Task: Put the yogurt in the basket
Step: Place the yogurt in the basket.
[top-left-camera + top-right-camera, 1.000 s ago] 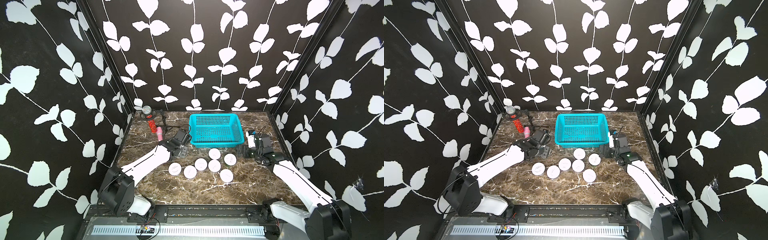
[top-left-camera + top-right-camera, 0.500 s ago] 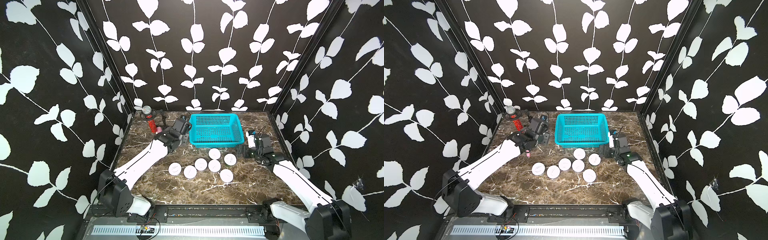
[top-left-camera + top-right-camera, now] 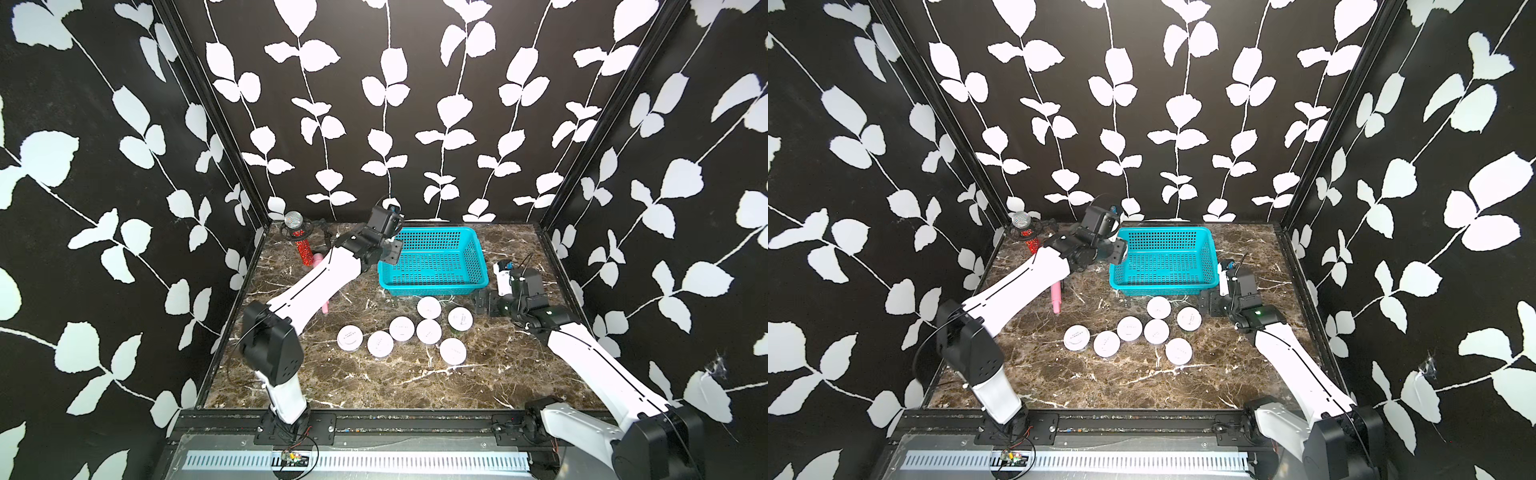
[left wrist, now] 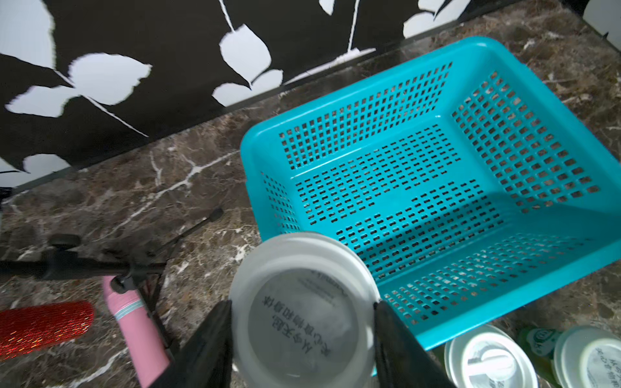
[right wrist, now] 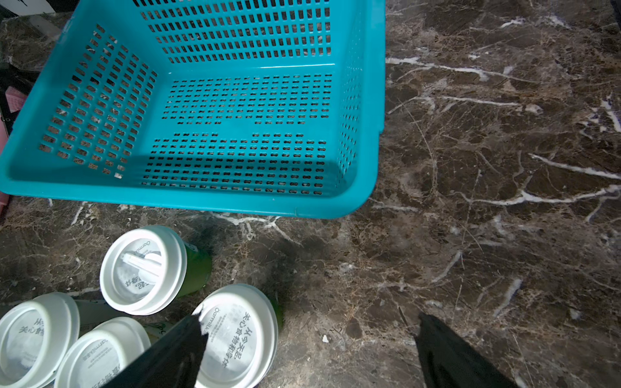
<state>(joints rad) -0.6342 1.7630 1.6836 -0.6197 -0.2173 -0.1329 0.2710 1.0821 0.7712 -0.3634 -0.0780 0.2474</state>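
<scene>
The left gripper (image 3: 392,252) is clamped on one yogurt cup (image 4: 304,302) above the basket's (image 3: 432,287) left rim. Seven more cups (image 3: 428,331) stand just in front of the basket. They look light, thin-walled and slick, so a gentle grip across the sides below the lid seems best. The right gripper (image 5: 311,320) is spread apart and empty.

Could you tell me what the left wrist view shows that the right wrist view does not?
Only the left wrist view shows the left gripper shut on a yogurt cup, plus a red glittery microphone. Only the right wrist view shows the right gripper, open and empty. Both show the empty basket and loose cups beside it.
</scene>
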